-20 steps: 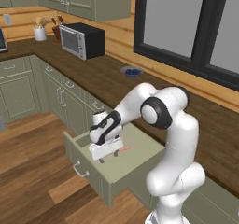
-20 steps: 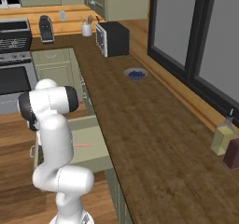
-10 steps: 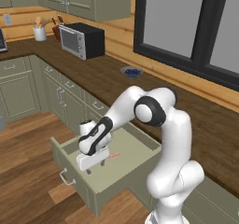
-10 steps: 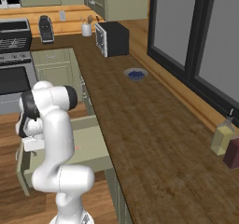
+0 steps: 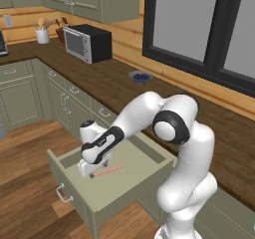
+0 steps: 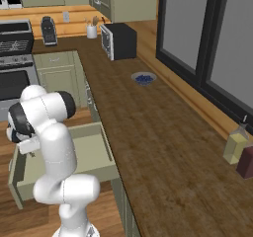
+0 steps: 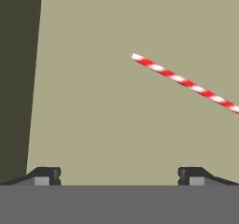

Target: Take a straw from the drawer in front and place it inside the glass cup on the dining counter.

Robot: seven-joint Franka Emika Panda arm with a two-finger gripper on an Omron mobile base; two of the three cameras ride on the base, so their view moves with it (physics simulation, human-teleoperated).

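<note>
The drawer stands pulled out from the sage-green cabinets, its silver bar handle facing the wooden floor. A red-and-white striped straw lies flat on its floor. My gripper hangs inside the drawer just left of the straw, pointing down. In the hand view the gripper is open, its fingertips wide apart with nothing between them. There the straw runs slantwise at the upper right, clear of the fingers. In the right base view my arm covers much of the drawer. The glass cup and the dining counter are out of view.
A long dark wood worktop carries a microwave, a utensil holder and a bowl of blue berries. Bottles stand at its far right. A stove sits at the left. Wooden floor lies before the drawer.
The drawer has slid out much further over the last second. My gripper travelled outward with it and now hangs low over its floor beside the straw.
</note>
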